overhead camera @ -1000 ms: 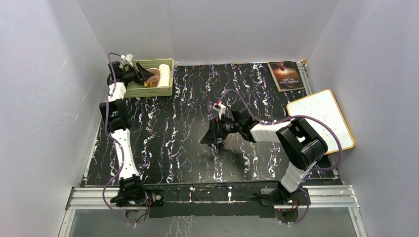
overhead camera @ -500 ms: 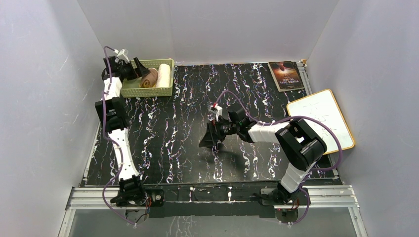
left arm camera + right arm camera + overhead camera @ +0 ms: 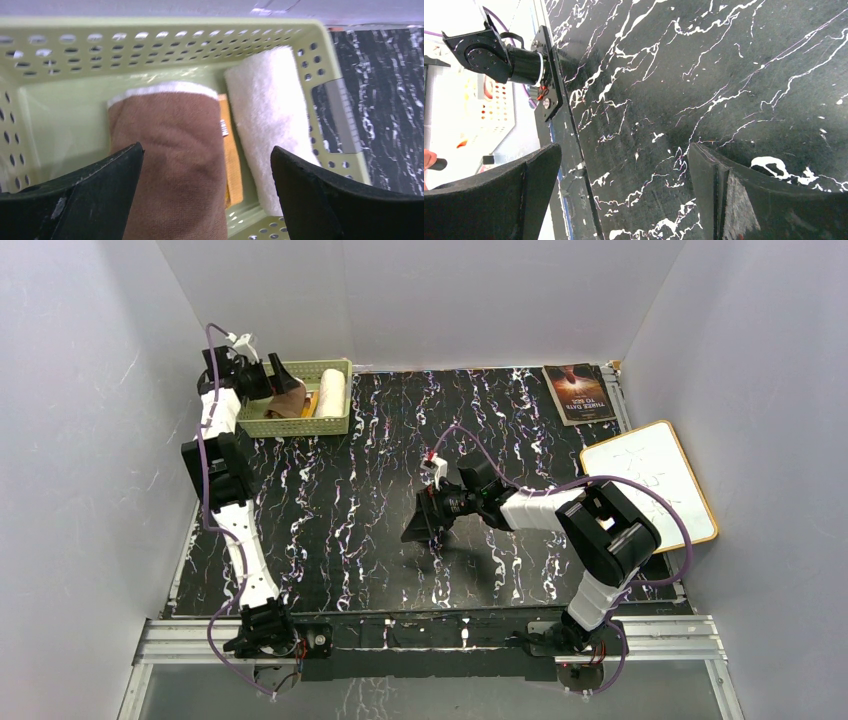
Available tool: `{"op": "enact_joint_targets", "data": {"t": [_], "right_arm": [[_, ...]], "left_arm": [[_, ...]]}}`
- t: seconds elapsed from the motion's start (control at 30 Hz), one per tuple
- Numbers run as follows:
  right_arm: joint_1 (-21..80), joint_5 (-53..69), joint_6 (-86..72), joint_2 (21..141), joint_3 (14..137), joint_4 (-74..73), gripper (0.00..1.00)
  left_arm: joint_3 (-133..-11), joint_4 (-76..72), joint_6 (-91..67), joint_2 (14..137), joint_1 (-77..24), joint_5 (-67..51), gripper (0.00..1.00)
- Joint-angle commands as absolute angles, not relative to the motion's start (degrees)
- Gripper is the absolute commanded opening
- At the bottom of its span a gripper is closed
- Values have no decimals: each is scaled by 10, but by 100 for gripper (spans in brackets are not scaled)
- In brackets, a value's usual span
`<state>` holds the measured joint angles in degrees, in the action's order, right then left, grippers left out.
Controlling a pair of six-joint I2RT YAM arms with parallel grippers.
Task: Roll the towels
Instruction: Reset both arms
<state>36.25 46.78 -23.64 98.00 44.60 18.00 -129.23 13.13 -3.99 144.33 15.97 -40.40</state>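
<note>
Two rolled towels lie side by side in the pale green basket (image 3: 150, 25) at the table's back left. The left one (image 3: 170, 160) shows its brown face outward, with an orange edge and a small tag. The cream-white one (image 3: 270, 115) lies to its right against the basket wall. My left gripper (image 3: 206, 150) hovers open above the brown roll and touches nothing. From above, this gripper (image 3: 280, 378) sits at the left end of the basket (image 3: 310, 426). My right gripper (image 3: 425, 520) stands open and empty over the bare middle of the table (image 3: 674, 75).
A book (image 3: 578, 392) lies at the back right. A whiteboard (image 3: 650, 480) rests at the right edge. White walls close the table in on three sides, and the basket stands near the left wall.
My left gripper has opened, let go of the brown roll in the basket and drawn up and back a little. My right gripper has barely moved.
</note>
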Motion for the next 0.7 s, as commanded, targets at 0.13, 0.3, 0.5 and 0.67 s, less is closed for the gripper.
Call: {"op": "enact_joint_targets", "data": {"t": [0.13,0.3,0.5,0.67], "right_arm": [[370,467,-215,961,455,190,98],[370,468,-218,959,449,198,98],[370,469,-225,953,440,214,98],[370,468,-228,946,432,220,98]], "left_arm": [[-1243,171,4,1390,162,-241,98],[-1244,185,13,1384,162,-236,83],[-1188,158,-36,1356,156,-244,62],[-1114,93,-92,1326,131,-205,51]]}}
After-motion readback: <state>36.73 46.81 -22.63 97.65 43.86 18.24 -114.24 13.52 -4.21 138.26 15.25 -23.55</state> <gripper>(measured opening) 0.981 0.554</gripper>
